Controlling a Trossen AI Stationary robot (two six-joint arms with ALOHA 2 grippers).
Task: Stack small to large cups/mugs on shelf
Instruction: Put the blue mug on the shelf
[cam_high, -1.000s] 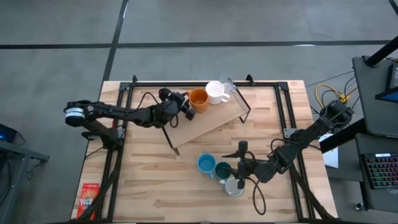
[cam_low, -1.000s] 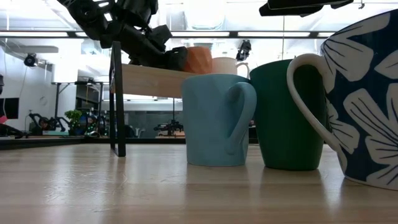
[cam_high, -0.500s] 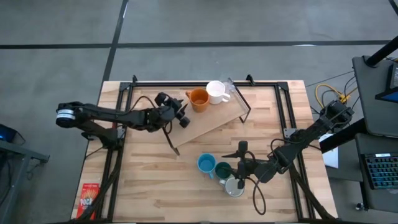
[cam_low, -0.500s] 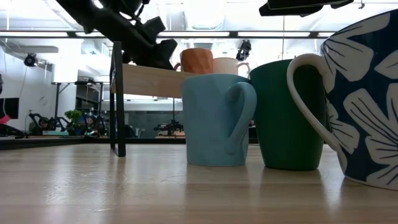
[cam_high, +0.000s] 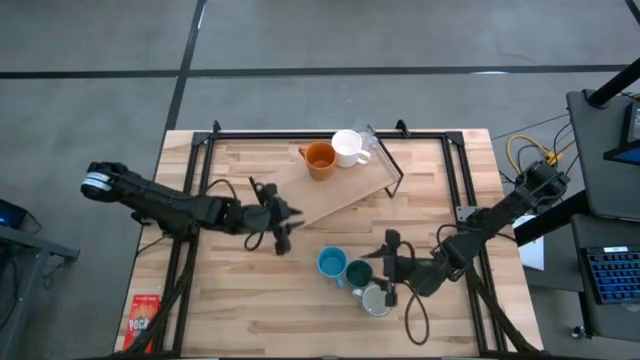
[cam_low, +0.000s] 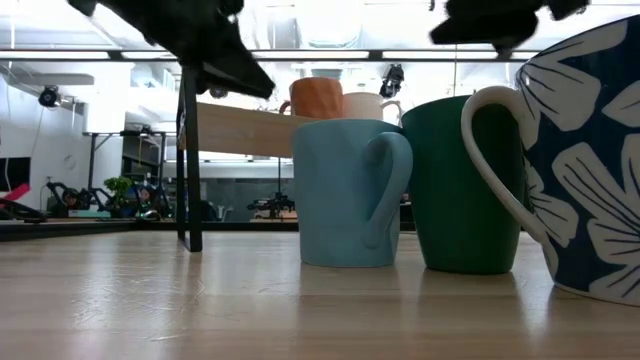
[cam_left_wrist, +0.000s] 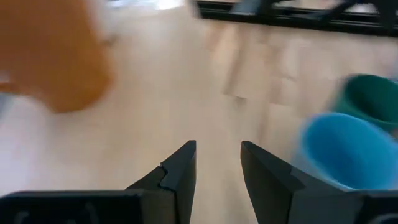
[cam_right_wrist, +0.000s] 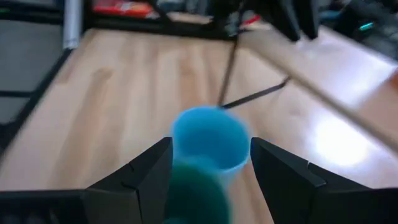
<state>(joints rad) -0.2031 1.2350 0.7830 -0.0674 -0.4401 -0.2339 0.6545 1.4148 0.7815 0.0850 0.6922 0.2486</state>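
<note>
We locate two mugs already on the shelf (cam_high: 335, 195): the orange mug (cam_high: 319, 159) and the white mug (cam_high: 347, 148) stand side by side at the shelf's far end, touching or nearly so. Three mugs are left on the tabletop (cam_high: 240, 300) in a tight cluster near the front: the light blue mug (cam_high: 332, 263), the dark teal mug (cam_high: 358, 272) just beside it, and the floral-patterned mug (cam_high: 377, 299) nearest the front edge. The relation that governs the coming move is between this cluster and the right gripper (cam_high: 389, 268): the gripper sits just beside the cluster on its right side, fingers spread wide and empty, and in the right wrist view the light blue mug (cam_right_wrist: 210, 138) lies straight ahead between the fingers with the teal mug (cam_right_wrist: 193, 190) closer in. We judge the right arm the nearer one by a clear margin. The left gripper (cam_high: 277, 219) hovers by the shelf's near end, well apart from the cluster; its fingers stand narrow with a small gap and hold nothing. The cluster's long axis runs diagonally from the blue mug toward the front right, so an approach from the right meets the floral-patterned mug first
</note>
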